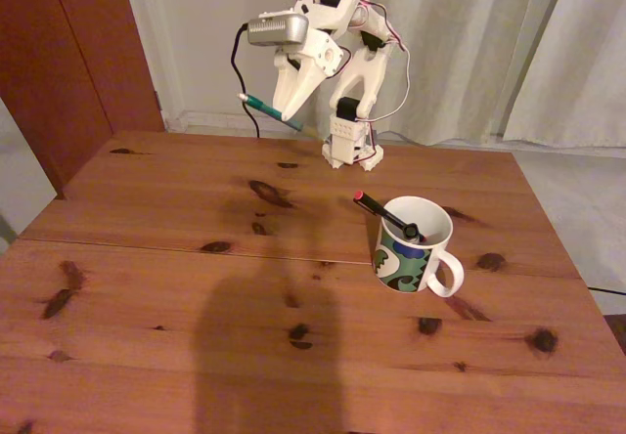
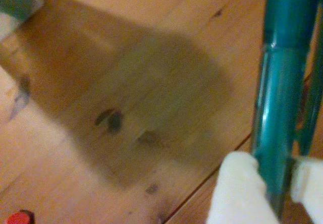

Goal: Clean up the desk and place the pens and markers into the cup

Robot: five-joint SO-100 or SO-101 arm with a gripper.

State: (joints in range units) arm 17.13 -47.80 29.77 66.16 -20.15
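1. Reddish-brown knotty pine surface (image 1: 196, 287) lies beneath pale curtains.
2. White two-finger pincer (image 1: 291, 116), raised above the far edge, is clenched on the slim teal-green pen (image 1: 262, 107).
3. Light, stiff and probably slippery, the pen is gripped near its middle.
4. Its long axis tilts, one end up-left in the fixed view.
5. White swirl-patterned ceramic cup (image 1: 416, 258) stands well apart, holding a black pen with a red tip (image 1: 383, 213).

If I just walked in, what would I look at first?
Probably the white robot arm at the far edge of the desk, its gripper lifted high and clamped on a teal-green pen. Next, the swirly green and blue cup on the right, with a black pen poking out.
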